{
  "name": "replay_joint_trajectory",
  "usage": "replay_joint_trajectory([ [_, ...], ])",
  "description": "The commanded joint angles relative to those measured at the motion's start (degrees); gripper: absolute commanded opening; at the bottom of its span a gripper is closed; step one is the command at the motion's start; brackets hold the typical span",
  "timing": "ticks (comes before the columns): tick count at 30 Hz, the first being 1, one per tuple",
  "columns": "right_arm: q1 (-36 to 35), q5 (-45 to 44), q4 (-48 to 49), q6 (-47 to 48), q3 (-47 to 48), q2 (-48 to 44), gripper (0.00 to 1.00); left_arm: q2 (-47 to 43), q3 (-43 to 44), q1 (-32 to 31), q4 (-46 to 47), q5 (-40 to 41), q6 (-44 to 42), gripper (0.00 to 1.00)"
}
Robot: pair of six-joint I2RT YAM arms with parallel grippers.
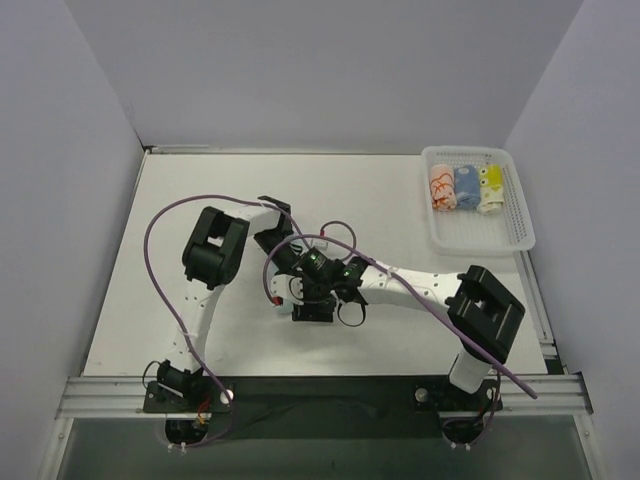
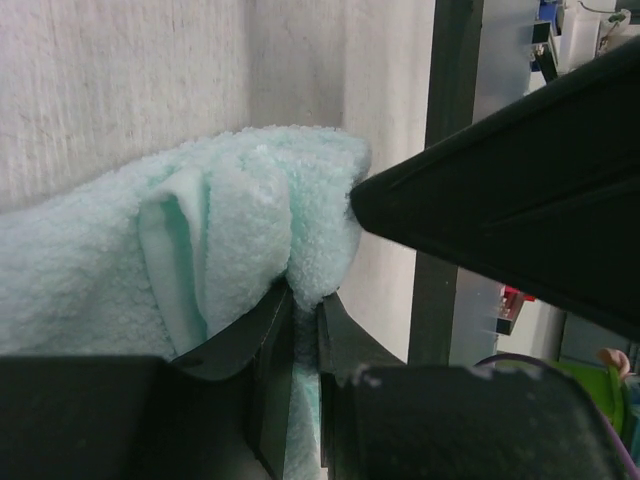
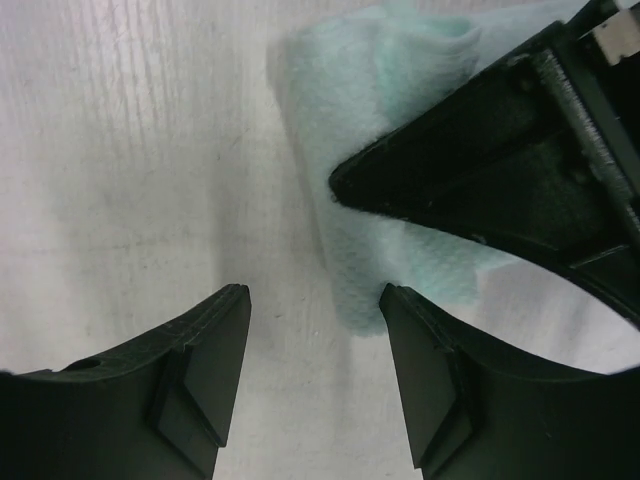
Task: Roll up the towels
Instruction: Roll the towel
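Sitting pinched in the left end effector, the mint towel bunches.

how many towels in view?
4. Three rolled in the basket: white-orange, blue, yellow. One mint towel pinched in the left gripper. More could be hidden under the arms.

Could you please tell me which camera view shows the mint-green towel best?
The left wrist view: the mint-green towel fills its left half, pinched by the left gripper. The right wrist view shows one end, partly behind a black finger. From the top, the arms almost hide it.
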State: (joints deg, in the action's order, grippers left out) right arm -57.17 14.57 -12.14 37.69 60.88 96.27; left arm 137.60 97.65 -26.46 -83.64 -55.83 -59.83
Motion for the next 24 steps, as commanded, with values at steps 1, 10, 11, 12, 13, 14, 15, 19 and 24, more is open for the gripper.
replay_joint_trajectory([
  [1, -0.75, -1.83, 6.25, 2.82, 2.31, 0.05, 0.57, 3.29, -1.85, 1.67, -6.98, 8.72, -5.56, 0.09],
  [10, -2.25, -1.74, 9.15, 0.28, 3.19, 7.0, 0.5, 4.26, -1.23, 2.99, -6.98, 8.46, -6.0, 0.09],
  [11, -1.99, -0.52, 9.15, 0.1, 3.19, 7.35, 0.45, 4.43, -1.23, 3.08, -6.98, 8.46, -6.0, 0.09],
  [12, -1.81, 0.28, 8.81, -0.07, 3.36, 8.05, 0.42, 4.34, -1.14, 3.51, -6.98, 8.37, -6.0, 0.11],
  [13, -1.72, 0.98, 8.37, -0.25, 3.54, 8.32, 0.39, 4.26, -1.05, 3.78, -6.98, 7.94, -6.0, 0.11],
  [14, -1.72, 1.77, 7.84, -0.51, 3.8, 8.58, 0.31, 3.99, -1.05, 4.13, -6.98, 7.59, -5.91, 0.11],
  [15, -1.37, 3.43, 6.44, -0.95, 4.41, 9.28, 0.26, 3.73, -1.05, 4.83, -6.37, 7.41, -5.47, 0.11],
  [19, 0.12, 9.42, 0.64, -2.62, 7.74, 11.57, 0.05, -1.17, -4.38, 7.72, -1.8, 5.83, -1.7, 0.24],
  [24, 0.83, 14.87, -10.68, -4.38, 13.29, 14.91, 0.0, -5.14, -4.4, 11.6, -0.74, 4.68, 2.86, 0.34],
])
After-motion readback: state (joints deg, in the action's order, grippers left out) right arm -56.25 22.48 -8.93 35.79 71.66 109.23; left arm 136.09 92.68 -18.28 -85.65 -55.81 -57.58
